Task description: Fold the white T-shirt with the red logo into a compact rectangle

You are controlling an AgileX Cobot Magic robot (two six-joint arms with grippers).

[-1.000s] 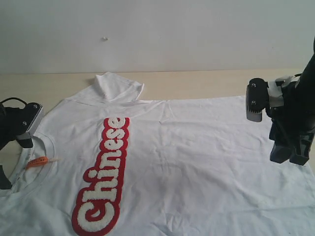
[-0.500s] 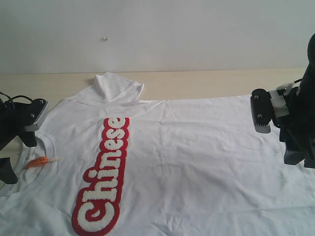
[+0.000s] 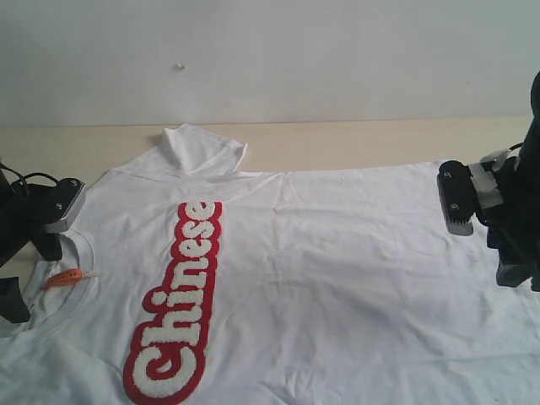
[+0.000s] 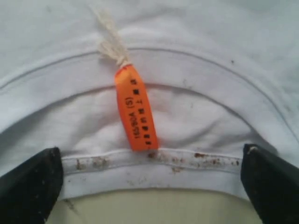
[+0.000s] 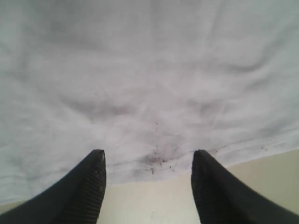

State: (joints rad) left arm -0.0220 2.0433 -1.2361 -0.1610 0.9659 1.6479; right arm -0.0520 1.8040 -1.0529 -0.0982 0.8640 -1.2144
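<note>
Right end effector (image 5: pixel 148 156) shifted outward, open; left end effector (image 4: pixel 150 151) open too; T-shirt (image 3: pixel 337 270) flat.

**Robotics lab bench: two machine arms flank a shirt on a plain worktop.**

The setting reads as a robotics lab rather than a home. A pale wooden table (image 3: pixel 354 139) butts against a blank white wall (image 3: pixel 337 59) at 12 o'clock. A black left arm (image 3: pixel 24 221), with a loose cable (image 3: pixel 29 177) looping from it, stands at 9 o'clock, and a black right arm (image 3: pixel 513 211) stands at 3 o'clock. Between them the white T-shirt (image 3: pixel 337 278) lies spread flat, and each wrist's camera frames its edge against the tabletop.
</note>
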